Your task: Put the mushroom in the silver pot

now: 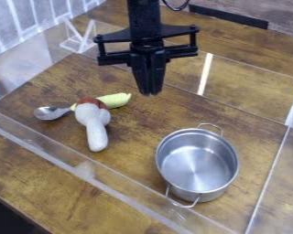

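- The fingers point(150, 87) are pressed together with nothing between them, pointing straight down and raised clear of the desk point(63, 196), above its rear-centre area.
- A low transparent wall point(76, 167) borders the work area on the left, front and right sides; its front edge runs diagonally from the left side toward the lower right.
- Left zone: the silver spoon point(51, 111) lies flat, its bowl toward the left wall, its handle end touching or just beside the mushroom cap.
- The mushroom point(95, 125) lies on its side on the desk, well apart from the fingers. Its reddish-brown cap points up-left; the thick white stem extends toward the front wall.
- The yellow-green piece point(113, 100) lies just beside the cap, on its rear-right side.
- Between the mushroom and the pot, the wood surface carries no objects.
- Right zone: the silver pot point(198, 163) stands upright, near the front wall, interior unoccupied. One loop handle faces the rear, the other faces the front wall.
- Bare surface lies behind the pot, reaching to the right wall.
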`<state>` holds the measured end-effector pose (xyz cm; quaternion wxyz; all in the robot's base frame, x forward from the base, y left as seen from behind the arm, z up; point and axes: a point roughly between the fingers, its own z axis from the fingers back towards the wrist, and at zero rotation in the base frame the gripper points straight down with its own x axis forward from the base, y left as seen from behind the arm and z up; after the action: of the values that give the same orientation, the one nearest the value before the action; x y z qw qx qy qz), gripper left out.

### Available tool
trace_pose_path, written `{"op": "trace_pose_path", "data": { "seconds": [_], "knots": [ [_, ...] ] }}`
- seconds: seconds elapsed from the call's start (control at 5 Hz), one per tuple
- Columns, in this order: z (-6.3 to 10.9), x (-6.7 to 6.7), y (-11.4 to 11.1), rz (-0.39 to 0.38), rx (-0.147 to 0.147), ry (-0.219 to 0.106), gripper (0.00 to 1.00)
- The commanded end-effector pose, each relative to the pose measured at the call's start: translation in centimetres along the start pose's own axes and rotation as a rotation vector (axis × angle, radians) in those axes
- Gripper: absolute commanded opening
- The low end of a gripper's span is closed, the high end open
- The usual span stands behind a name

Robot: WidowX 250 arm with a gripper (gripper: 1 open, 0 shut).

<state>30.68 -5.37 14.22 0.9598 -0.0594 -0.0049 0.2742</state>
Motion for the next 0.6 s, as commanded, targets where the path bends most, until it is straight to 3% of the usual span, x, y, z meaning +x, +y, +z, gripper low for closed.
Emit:
{"op": "trace_pose_path", "data": {
  "seconds": [0.0, 0.2, 0.4],
  "knots": [
    [0.4, -2.2, 0.1, -0.075, -0.007, -0.042, 0.00],
    [-0.9, -3.1, -0.3, -0.145, 0.005, -0.043, 0.00],
    [-1.9, -3.0, -0.2, -0.247, 0.020, -0.048, 0.00]
  ]
}}
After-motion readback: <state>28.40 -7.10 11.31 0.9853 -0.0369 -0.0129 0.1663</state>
